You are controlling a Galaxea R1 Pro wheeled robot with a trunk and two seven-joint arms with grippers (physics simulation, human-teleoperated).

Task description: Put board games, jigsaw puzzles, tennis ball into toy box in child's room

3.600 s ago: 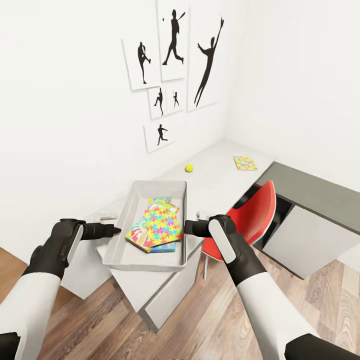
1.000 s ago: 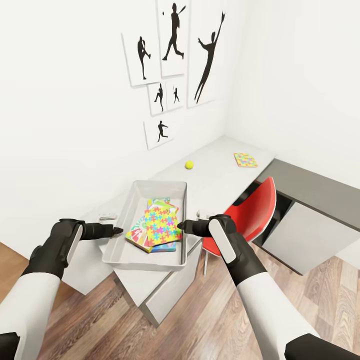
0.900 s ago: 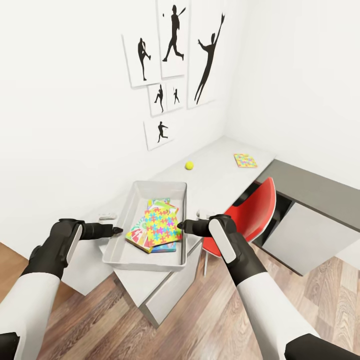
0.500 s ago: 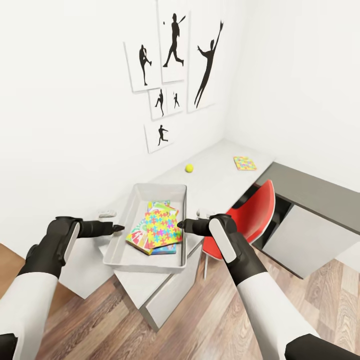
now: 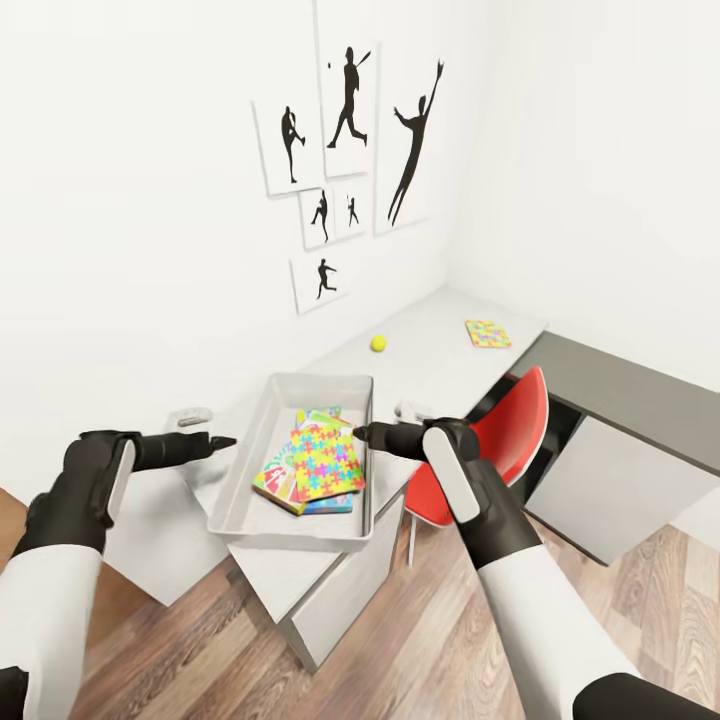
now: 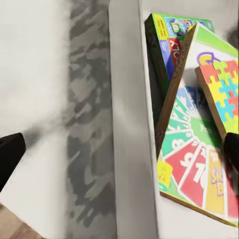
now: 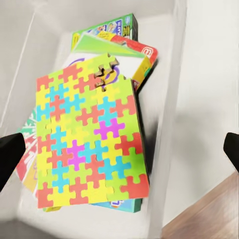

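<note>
The light-grey toy box [image 5: 243, 478] sits at the near end of the table [image 5: 430, 365]. A jigsaw puzzle [image 5: 327, 462] lies on top inside it, over the SKIP-BO board game [image 5: 274, 480] and other flat boxes. My left gripper [image 5: 226, 441] is open just outside the box's left wall [image 6: 127, 124], apart from it. My right gripper [image 5: 362, 432] is open at the right rim, above the jigsaw puzzle [image 7: 89, 144]. The tennis ball [image 5: 378, 343] and a second jigsaw puzzle [image 5: 487, 334] lie farther along the table.
A red chair [image 5: 512, 428] stands under the table just right of my right arm. Beyond it is the dark-grey cabinet [image 5: 625, 395] with a pale door [image 5: 615, 485]. Small white parts of my grippers show over the table. Wood floor lies below.
My left gripper has drawn back leftward, away from the toy box's wall. My right gripper has risen slightly at the right rim. The view has shifted a little.
</note>
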